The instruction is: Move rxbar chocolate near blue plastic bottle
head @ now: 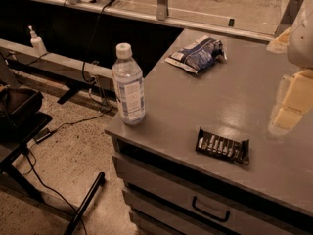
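You face a grey drawer cabinet (161, 182) near right, its surface (220, 94) glossy under dim warm light; speckled floor (73, 155) with black cables (74, 123) left, a pale ledge (63, 62) far.

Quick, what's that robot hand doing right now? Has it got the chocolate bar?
Gripper: at the right edge, over the counter; open. The chocolate bar lies on the counter, apart from it.
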Motion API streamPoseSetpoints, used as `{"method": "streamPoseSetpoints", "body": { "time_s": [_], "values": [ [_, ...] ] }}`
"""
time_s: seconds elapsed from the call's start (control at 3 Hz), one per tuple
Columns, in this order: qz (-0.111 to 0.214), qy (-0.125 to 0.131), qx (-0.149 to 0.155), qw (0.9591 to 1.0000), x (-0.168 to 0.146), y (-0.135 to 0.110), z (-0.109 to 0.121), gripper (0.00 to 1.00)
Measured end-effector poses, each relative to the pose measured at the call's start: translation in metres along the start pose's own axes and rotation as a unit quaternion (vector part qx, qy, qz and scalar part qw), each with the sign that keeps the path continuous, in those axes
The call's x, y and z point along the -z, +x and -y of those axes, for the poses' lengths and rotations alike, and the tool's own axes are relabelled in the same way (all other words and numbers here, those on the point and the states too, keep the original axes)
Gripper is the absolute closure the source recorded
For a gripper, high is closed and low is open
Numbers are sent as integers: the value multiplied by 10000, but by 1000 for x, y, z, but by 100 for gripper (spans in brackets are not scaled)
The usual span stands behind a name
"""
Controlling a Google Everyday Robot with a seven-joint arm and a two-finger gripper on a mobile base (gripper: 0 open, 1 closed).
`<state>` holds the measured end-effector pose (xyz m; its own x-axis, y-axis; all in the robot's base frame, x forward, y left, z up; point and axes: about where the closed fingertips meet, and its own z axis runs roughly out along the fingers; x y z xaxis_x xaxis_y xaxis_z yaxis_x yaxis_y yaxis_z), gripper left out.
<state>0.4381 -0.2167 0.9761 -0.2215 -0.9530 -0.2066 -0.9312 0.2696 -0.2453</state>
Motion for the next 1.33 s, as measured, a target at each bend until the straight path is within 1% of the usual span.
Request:
{"method": "streamPoseSetpoints", "body": {
  "time_s": [0.33,0.67,1.0,1.33],
  "values": [
    [0,1,0,10000,0,0,0,0],
    [25,-84,-28,10000,-12,-3,-7,0],
    [151,-336,-119,9992,-39,-6,-19,0],
    [230,-586,-188,9978,-74,-12,-34,0]
  ]
}}
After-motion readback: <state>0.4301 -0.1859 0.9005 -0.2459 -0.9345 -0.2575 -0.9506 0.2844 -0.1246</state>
